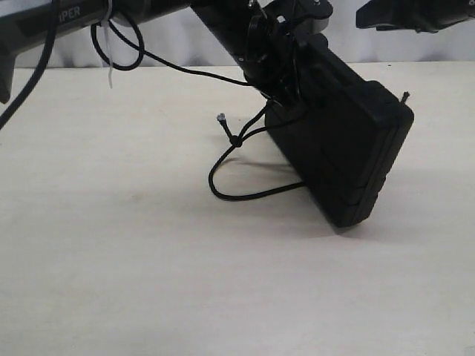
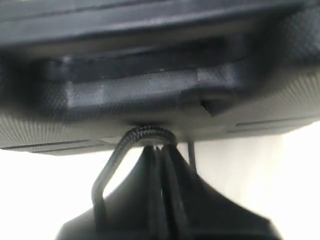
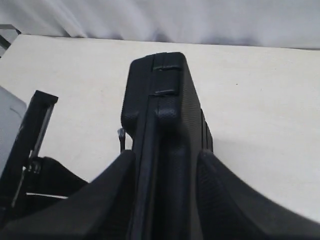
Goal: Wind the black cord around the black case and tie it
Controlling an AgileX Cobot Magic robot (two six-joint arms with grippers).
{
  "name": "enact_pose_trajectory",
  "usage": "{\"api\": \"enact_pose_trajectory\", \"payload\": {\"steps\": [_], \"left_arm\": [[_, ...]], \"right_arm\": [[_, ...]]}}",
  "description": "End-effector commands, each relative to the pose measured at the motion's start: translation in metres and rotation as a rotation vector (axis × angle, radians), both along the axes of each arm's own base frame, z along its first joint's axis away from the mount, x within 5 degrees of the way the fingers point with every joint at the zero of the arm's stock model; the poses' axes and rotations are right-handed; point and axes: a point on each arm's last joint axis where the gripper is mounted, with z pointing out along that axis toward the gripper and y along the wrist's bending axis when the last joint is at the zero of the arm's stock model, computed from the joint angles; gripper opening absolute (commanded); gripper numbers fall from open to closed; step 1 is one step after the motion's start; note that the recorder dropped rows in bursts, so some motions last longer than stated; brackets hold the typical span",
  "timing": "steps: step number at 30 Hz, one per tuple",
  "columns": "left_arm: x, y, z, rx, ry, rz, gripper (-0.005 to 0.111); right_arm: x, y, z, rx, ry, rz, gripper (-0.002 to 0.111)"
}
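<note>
**Black case (image 1: 349,148) tilted up on one edge, black cord (image 1: 217,178) looped over my shut left fingers at its top**

The black case is resting on its lower edge on the tabletop (image 1: 111,259). It is leaning over rather than standing upright, with its upper end under my left arm.

I am pressing my left fingers (image 2: 172,200) together right up against the case's edge. In the left wrist view the cord is bending over their tips, not pinched between them, just beside a moulded recess in the case.

In the exterior view the cord is dropping from that spot to the tabletop. It is swinging out in an open loop on the left of the case and running back in at the case's base. A small knot (image 1: 235,139) is sitting on the cord near the case, and a frayed tip (image 1: 220,117) is sticking up just past it. Another cord end (image 1: 405,95) is poking out at the case's upper right corner.

My right fingers (image 3: 107,200) are standing spread. In the right wrist view the narrow edge of the case is showing between them. In the exterior view that arm is hanging high over the right side of the case, apart from it and gripping nothing.
</note>
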Motion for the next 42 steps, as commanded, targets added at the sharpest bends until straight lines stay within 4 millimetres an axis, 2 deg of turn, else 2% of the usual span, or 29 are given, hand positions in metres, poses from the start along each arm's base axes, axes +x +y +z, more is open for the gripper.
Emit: {"api": "enact_pose_trajectory", "payload": {"steps": [1, 3, 5, 8, 10, 13, 15, 19, 20, 21, 22, 23, 28, 30, 33, 36, 38, 42], "left_arm": [[0.004, 0.027, 0.02, 0.075, -0.01, 0.048, 0.0], [0.011, 0.047, 0.016, 0.163, 0.029, 0.116, 0.005], [0.02, 0.064, -0.001, 0.168, 0.129, 0.192, 0.014], [0.021, 0.061, -0.043, 0.038, 0.278, 0.101, 0.025], [0.02, 0.055, -0.066, 0.001, 0.283, 0.077, 0.028], [0.022, 0.049, -0.08, 0.025, 0.196, 0.09, 0.029], [0.026, 0.049, -0.081, 0.043, 0.136, 0.096, 0.029], [0.028, 0.047, -0.079, 0.038, 0.059, 0.02, 0.026], [0.028, 0.047, -0.079, 0.037, 0.058, 0.017, 0.021], [0.027, 0.046, -0.078, 0.029, 0.052, 0.001, 0.008], [0.028, 0.046, -0.078, 0.024, 0.044, -0.004, 0.001], [0.028, 0.043, -0.076, -0.009, 0.042, -0.006, 0.0], [0.025, 0.035, -0.07, -0.114, 0.036, -0.061, 0.0], [0.022, 0.037, -0.069, -0.085, 0.047, -0.092, 0.0], [0.017, 0.051, -0.065, 0.073, 0.046, -0.149, 0.004], [0.019, 0.049, -0.059, 0.046, 0.032, -0.12, 0.016], [0.017, 0.047, -0.056, 0.051, 0.012, -0.128, 0.017], [0.021, 0.058, -0.049, 0.125, -0.032, -0.113, 0.017]], "right_arm": [[0.001, 0.024, -0.009, -0.09, 0.007, 0.065, 0.038], [0.0, 0.038, -0.014, -0.124, 0.018, 0.11, 0.043], [-0.002, 0.053, -0.021, -0.174, 0.042, 0.146, 0.051], [-0.004, 0.066, -0.033, -0.295, 0.082, 0.155, 0.052], [-0.003, 0.071, -0.041, -0.391, 0.104, 0.121, 0.051], [0.001, 0.072, -0.05, -0.44, 0.125, 0.067, 0.051], [0.001, 0.074, -0.052, -0.432, 0.126, 0.084, 0.051], [0.002, 0.076, -0.052, -0.428, 0.109, 0.112, 0.031], [0.002, 0.076, -0.052, -0.428, 0.109, 0.112, 0.03], [0.002, 0.076, -0.052, -0.426, 0.109, 0.112, 0.03], [0.002, 0.076, -0.052, -0.426, 0.109, 0.112, 0.03], [0.002, 0.076, -0.052, -0.426, 0.111, 0.113, 0.03], [0.002, 0.077, -0.052, -0.421, 0.113, 0.112, 0.03], [0.001, 0.077, -0.052, -0.422, 0.115, 0.113, 0.03], [0.002, 0.077, -0.052, -0.421, 0.112, 0.112, 0.031], [0.001, 0.077, -0.052, -0.415, 0.121, 0.113, 0.031], [0.0, 0.077, -0.053, -0.417, 0.13, 0.116, 0.031], [0.001, 0.077, -0.052, -0.416, 0.124, 0.114, 0.031]]}}
